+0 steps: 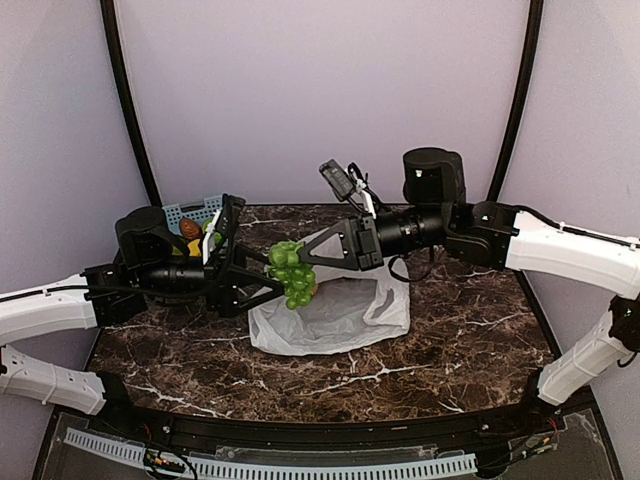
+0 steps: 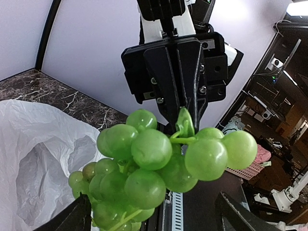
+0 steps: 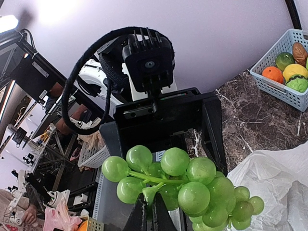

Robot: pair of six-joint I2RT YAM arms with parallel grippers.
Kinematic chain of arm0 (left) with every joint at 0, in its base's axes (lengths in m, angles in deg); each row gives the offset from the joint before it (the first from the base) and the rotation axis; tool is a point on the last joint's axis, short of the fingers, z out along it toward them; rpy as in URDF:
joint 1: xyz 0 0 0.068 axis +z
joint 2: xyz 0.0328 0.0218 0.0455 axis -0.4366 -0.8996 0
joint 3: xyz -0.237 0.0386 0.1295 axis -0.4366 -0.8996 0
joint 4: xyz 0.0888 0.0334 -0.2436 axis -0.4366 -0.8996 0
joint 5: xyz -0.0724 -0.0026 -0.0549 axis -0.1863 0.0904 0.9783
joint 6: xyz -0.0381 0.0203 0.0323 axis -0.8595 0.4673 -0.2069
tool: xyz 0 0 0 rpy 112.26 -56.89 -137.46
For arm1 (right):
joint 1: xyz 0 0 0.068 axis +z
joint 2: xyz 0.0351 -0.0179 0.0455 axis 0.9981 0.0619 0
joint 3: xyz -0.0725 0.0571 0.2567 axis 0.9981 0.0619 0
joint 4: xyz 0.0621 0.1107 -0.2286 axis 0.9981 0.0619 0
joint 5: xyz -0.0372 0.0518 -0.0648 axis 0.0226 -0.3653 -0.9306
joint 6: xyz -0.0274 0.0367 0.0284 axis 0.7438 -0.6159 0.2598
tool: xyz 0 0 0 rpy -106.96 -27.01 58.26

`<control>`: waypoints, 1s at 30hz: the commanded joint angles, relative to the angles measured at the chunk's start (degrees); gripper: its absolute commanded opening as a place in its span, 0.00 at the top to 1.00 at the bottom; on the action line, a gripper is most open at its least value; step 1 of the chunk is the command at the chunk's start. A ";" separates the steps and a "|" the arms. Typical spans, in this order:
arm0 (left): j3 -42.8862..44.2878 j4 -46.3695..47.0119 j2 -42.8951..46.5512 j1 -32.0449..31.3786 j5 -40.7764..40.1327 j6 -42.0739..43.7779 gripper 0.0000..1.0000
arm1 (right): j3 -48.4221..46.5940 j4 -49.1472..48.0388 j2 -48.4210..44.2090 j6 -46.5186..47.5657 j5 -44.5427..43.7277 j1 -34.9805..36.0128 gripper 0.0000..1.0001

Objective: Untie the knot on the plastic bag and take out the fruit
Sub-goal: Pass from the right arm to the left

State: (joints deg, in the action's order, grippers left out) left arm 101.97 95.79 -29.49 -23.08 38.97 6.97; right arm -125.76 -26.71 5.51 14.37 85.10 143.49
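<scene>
My right fingers (image 3: 140, 217) clench the stem of the grape bunch (image 1: 293, 272). Left fingers (image 2: 239, 211) are spread at its nine o'clock, apparently not touching. Berries are light and slippery: grip the stem.

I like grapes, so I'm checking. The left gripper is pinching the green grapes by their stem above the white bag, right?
Not quite: it is the right gripper that pinches the green grapes by their stem above the white plastic bag. The left wrist view shows it. The left gripper is open.
</scene>
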 commanded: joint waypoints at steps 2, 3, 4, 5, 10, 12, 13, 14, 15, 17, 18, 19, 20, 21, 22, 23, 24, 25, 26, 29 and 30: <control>1.15 5.44 -2.56 -1.99 -0.51 -0.81 0.15 | -1.55 -2.81 -1.36 -0.60 1.19 0.50 0.97; 1.33 5.46 -2.96 -2.27 -0.56 -0.90 0.17 | -1.46 -2.79 -1.41 -0.64 1.11 0.52 0.97; 1.75 5.19 -3.61 -2.40 -0.68 -0.96 0.20 | -1.39 -2.79 -1.41 -0.69 1.07 0.45 0.97; 1.94 5.03 -3.88 -2.51 -0.82 -0.98 0.22 | -1.33 -2.79 -1.41 -0.73 1.06 0.49 0.97; 1.82 5.38 -3.81 -2.96 -3.47 -0.94 0.30 | -0.74 -2.79 -1.69 -1.11 -0.24 0.44 0.97; 1.78 5.21 -3.42 -2.97 -4.36 -0.89 0.38 | -0.31 -2.79 -1.86 -1.17 -1.21 0.44 0.98; 1.78 5.08 -3.13 -2.97 -4.80 -0.81 0.43 | -0.05 -2.79 -1.96 -1.25 -1.75 0.43 0.98; 1.73 4.88 -3.07 -2.97 -4.95 -0.77 0.46 | 0.19 -2.79 -2.15 -1.34 -2.28 0.33 0.98; 1.70 4.63 -2.95 -2.97 -5.12 -0.80 0.53 | 0.48 -2.79 -2.27 -1.43 -2.62 0.29 0.98; 1.69 4.28 -2.92 -2.97 -5.06 -0.90 0.62 | 0.80 -2.79 -2.30 -1.71 -3.24 0.16 0.98; 1.64 4.22 -2.87 -2.97 -5.03 -0.99 0.65 | 0.95 -2.81 -2.34 -1.81 -3.44 0.05 0.98; 1.57 4.11 -2.88 -2.97 -4.88 -1.09 0.71 | 1.08 -2.79 -2.40 -1.95 -3.58 -0.08 0.98; 1.58 4.05 -2.94 -2.97 -4.90 -1.17 0.74 | 1.23 -2.79 -2.38 -2.04 -3.78 -0.20 0.98; 1.59 3.96 -2.99 -2.97 -4.78 -1.22 0.79 | 1.39 -2.79 -2.43 -2.21 -3.96 -0.34 0.98; 1.60 3.93 -3.00 -2.97 -4.76 -1.31 0.82 | 1.55 -2.79 -2.49 -2.33 -4.14 -0.41 0.98; 1.58 3.80 -3.00 -2.97 -4.77 -1.34 0.87 | 1.81 -2.79 -2.53 -2.43 -4.39 -0.56 0.98; 1.54 3.72 -3.00 -2.97 -4.77 -1.36 0.90 | 1.99 -2.79 -2.62 -2.59 -4.73 -0.67 0.98; 1.52 3.55 -2.87 -2.97 -4.80 -1.36 0.92 | 2.24 -2.79 -2.79 -2.74 -5.05 -0.79 0.98; 1.52 3.50 -2.81 -2.97 -4.80 -1.37 0.95 | 2.43 -2.83 -2.83 -2.92 -5.28 -1.05 0.97; 1.56 3.11 -2.57 -2.94 -4.92 -1.37 0.99 | 3.12 -2.79 -3.18 -3.45 -6.05 -1.46 0.93; 1.58 3.02 -2.46 -2.96 -5.00 -1.37 0.99 | 3.30 -2.79 -3.29 -3.60 -6.32 -1.57 0.92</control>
State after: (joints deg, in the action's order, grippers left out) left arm 102.52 99.07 -33.49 -25.77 33.59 5.70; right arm -123.73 -27.21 4.12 11.69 80.91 142.68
